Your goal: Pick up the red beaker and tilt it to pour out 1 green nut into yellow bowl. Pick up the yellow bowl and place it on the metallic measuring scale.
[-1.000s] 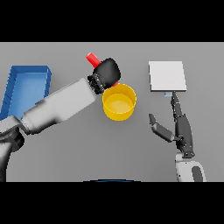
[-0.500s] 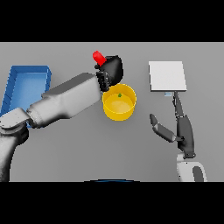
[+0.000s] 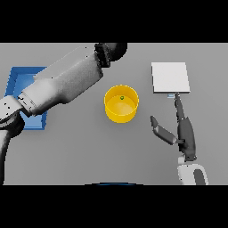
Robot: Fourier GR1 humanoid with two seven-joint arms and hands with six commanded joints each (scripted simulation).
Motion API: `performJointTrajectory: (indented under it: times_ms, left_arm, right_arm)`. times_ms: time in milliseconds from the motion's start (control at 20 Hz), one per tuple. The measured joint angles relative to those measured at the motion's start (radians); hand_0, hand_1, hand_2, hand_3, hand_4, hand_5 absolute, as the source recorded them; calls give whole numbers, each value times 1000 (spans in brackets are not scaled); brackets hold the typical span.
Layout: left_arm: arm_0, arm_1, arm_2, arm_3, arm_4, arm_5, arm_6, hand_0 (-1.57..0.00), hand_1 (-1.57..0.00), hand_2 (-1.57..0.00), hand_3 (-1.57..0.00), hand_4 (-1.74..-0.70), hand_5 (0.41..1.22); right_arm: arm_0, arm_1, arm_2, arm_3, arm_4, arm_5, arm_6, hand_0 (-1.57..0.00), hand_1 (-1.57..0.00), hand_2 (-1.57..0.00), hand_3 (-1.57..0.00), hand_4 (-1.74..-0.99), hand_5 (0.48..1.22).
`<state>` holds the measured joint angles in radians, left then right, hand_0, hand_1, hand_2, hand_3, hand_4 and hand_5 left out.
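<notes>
The left hand [image 3: 115, 50] sits at the table's far edge; its finger state cannot be determined. The right hand [image 3: 180, 129] rests open, fingers straight, near the metallic measuring scale [image 3: 169, 77]. The yellow bowl [image 3: 121, 103] between them contains one green nut [image 3: 121, 98]. A blue tray [image 3: 20, 84] lies left.

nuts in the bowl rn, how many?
1. A single green nut lies inside the yellow bowl, toward its far side. No others show on the table; the red beaker is not visible, so any nuts inside it are hidden.
</notes>
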<state>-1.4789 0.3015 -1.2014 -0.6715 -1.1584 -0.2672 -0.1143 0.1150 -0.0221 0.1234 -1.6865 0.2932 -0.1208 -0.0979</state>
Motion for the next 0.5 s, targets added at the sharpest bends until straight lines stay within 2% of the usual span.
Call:
performJointTrajectory:
  times_ms: [50,150,200,300,400,450,500]
  left_arm:
    - [-23,19,23,16,11,21,-4,-1571,-1571,-1461,-1041,-1699,1221]
    - [-72,45,79,53,37,42,-22,-1571,-1571,-1501,-1232,-1705,1221]
    - [-102,63,115,87,55,40,-17,-1571,-1571,-1515,-1300,-1709,1221]
    - [-139,62,195,155,105,28,25,-1571,-1571,-1535,-1397,-1720,1221]
    - [-144,91,311,238,193,30,76,-1571,-1571,-1548,-1379,-1727,1221]
    - [-132,108,381,274,250,45,109,-1571,-1571,-1553,-1365,-1729,1221]
    - [-122,133,445,308,303,55,156,-1571,-1571,-1556,-1360,-1732,1221]
  right_arm:
    - [-5,-4,-5,-1,-2,-1,0,1,1,1,1,-1186,596]
    - [-13,5,-5,8,-24,13,7,1,1,1,1,-1181,593]
    - [-5,4,-6,4,-30,16,-10,1,1,1,1,-1182,593]
    - [-28,8,-14,23,-55,29,13,1,1,1,1,-1193,597]
    - [-36,3,-16,15,-59,31,-1,1,1,1,1,-1199,594]
    - [-48,4,-19,22,-64,32,12,1,1,1,1,-1209,593]
    - [-21,1,-16,21,-69,42,-17,1,1,1,1,-1222,592]
